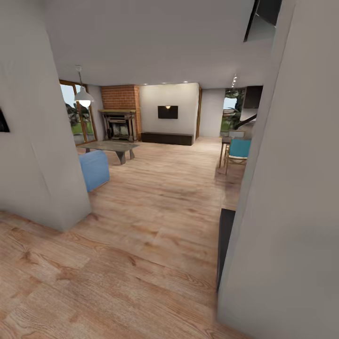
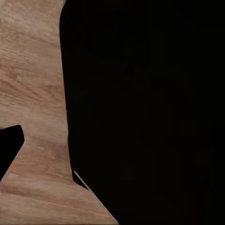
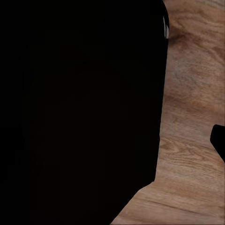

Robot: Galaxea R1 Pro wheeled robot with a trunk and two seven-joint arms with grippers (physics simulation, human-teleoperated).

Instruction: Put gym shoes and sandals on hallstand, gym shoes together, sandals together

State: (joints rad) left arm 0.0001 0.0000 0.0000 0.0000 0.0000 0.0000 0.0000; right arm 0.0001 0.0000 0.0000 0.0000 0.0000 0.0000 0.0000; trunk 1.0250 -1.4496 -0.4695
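probably a home: brick fireplace (image 1: 119,114), wall tv (image 1: 167,112), blue sofa (image 1: 94,169).

The head camera looks forward and slightly down a corridor over the light brown wood-plank floor (image 1: 141,263), between grey walls (image 1: 33,155), toward a distant red brick fireplace (image 1: 120,113). Both wrist cameras face down, close above that same floor (image 2: 33,93) (image 3: 192,117), with black shapes (image 2: 150,112) (image 3: 79,108) blocking much of each.

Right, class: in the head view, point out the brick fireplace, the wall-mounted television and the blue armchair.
brick fireplace (image 1: 119,123), head view, on its dark firebox front.
wall-mounted television (image 1: 167,112), head view, middle of the black screen.
blue armchair (image 1: 94,168), head view, on its side panel.
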